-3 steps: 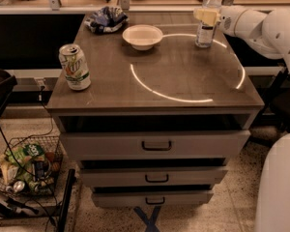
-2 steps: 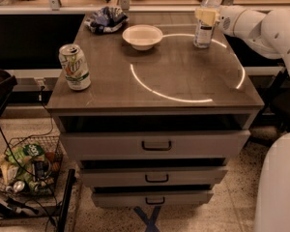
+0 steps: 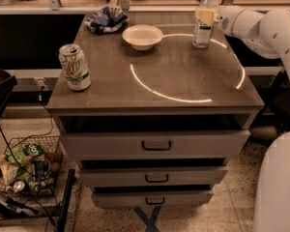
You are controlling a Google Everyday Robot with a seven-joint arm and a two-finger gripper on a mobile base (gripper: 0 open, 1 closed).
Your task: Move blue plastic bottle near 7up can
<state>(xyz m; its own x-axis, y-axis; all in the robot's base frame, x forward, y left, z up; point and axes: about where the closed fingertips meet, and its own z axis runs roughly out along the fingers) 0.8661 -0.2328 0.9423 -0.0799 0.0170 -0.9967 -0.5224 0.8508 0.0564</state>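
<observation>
The blue plastic bottle (image 3: 202, 30), clear with a white cap and white label, stands at the far right of the table top. My gripper (image 3: 206, 15) reaches in from the right and is shut on the bottle's upper part; a tan finger pad (image 3: 205, 16) lies across it. The bottle's base looks to be at or just above the table surface. The 7up can (image 3: 75, 66), white and green with a silver top, stands upright near the table's front left corner, far from the bottle.
A white round bowl (image 3: 142, 36) sits at the back middle of the table (image 3: 174, 88). A blue-and-white wrinkly bag (image 3: 105, 19) lies at the back left. A wire basket of trash (image 3: 26, 168) stands on the floor at the left. Drawers are below the table top.
The gripper and the bottle have shifted slightly to the left. The can, bowl and bag have not moved.
</observation>
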